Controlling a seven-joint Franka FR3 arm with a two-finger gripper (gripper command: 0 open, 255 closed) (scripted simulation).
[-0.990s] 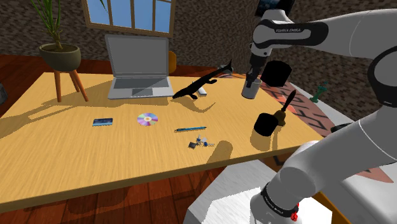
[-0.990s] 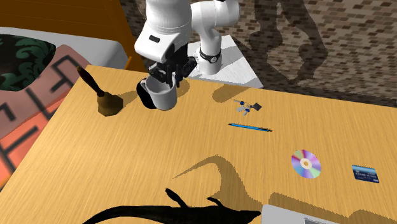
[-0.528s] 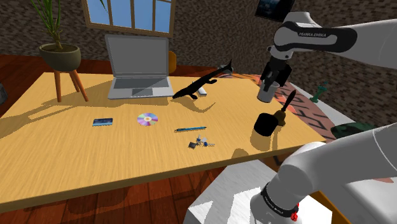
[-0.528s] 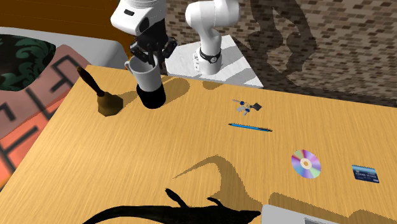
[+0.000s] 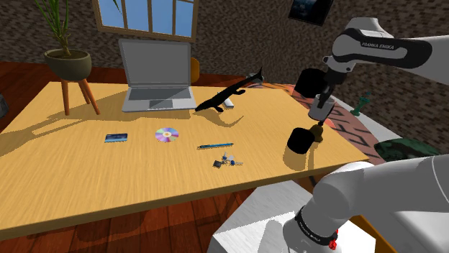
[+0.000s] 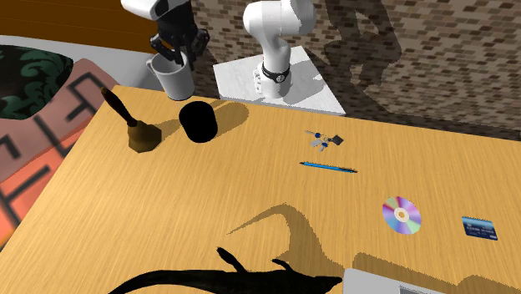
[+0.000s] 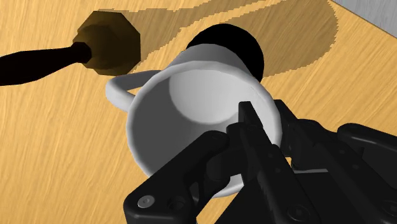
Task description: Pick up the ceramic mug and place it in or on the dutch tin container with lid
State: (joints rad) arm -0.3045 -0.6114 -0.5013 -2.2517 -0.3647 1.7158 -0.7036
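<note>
My gripper (image 5: 321,99) is shut on the rim of a plain white mug (image 5: 319,111), which hangs upright above the wooden table (image 5: 86,180). In the wrist view one finger (image 7: 247,121) is inside the mug (image 7: 184,108) and the other presses its outer wall. A black cylindrical container (image 5: 298,140) stands on the table just below and beside the mug; from the wrist its dark top (image 7: 226,44) peeks past the mug's rim. In the second exterior view the mug (image 6: 172,78) and gripper (image 6: 174,63) appear beyond the container (image 6: 199,122), over the table's edge by the stand.
A brown bell-like object with a black handle (image 6: 142,136) stands close beside the container. Keys (image 5: 226,162), a blue pen (image 5: 214,146), a CD (image 5: 166,134), a card (image 5: 116,137), a black animal figure (image 5: 227,94) and a laptop (image 5: 157,77) lie farther along the table.
The gripper has carried the mug toward the shoulder view's right, a short way past the black container. The grip stays shut.
</note>
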